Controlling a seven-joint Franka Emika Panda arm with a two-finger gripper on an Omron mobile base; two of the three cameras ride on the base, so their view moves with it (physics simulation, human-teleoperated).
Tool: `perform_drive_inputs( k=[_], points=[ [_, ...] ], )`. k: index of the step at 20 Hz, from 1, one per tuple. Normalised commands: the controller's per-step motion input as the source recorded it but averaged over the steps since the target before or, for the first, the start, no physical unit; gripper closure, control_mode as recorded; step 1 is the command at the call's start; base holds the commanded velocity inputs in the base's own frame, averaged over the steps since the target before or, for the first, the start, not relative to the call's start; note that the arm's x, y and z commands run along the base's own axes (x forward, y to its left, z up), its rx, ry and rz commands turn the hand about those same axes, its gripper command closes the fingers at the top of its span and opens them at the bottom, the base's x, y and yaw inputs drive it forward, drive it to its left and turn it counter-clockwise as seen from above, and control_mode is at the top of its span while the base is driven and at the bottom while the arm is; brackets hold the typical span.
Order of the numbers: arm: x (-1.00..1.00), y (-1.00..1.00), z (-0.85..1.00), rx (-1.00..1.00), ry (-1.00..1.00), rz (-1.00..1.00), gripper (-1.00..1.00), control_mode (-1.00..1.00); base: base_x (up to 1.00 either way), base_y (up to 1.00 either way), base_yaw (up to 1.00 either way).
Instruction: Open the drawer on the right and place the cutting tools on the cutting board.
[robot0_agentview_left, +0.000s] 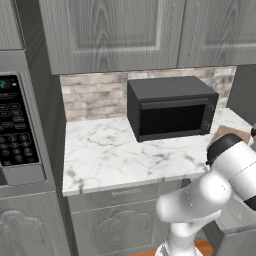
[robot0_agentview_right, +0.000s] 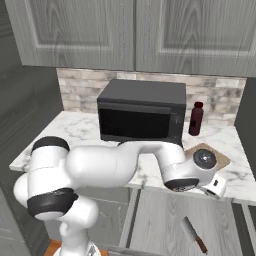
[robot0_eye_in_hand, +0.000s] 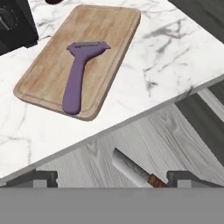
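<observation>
The drawer stands open below the counter edge, its pale grey floor showing. Inside it lies the slim knife, silver blade and reddish-brown handle; the right base view has this knife on the drawer floor. The purple T-shaped tool rests flat on the wooden cutting board on the marble counter. My gripper hovers over the drawer well above the knife, open, with nothing between its fingers. The board is partly hidden by my wrist in the right base view.
A black microwave sits at the back of the counter, with a dark red bottle to its right. Wall cabinets hang above. An oven control panel fills the left edge. My arm spans the counter's front edge.
</observation>
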Motion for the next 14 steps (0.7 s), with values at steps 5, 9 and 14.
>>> perform_drive_inputs(
  k=[5,9,14],
  points=[
    [-0.01,-0.07,-0.10,0.00,0.33,0.00,-1.00,-1.00,0.00,0.00,0.00],
    [-0.26,-0.32,-0.32,0.00,0.18,0.04,-1.00,-1.00,0.00,0.00,0.00],
    [-0.16,-0.11,-0.13,0.00,0.01,0.03,-1.00,-1.00,0.00,0.00,0.00]
  ],
)
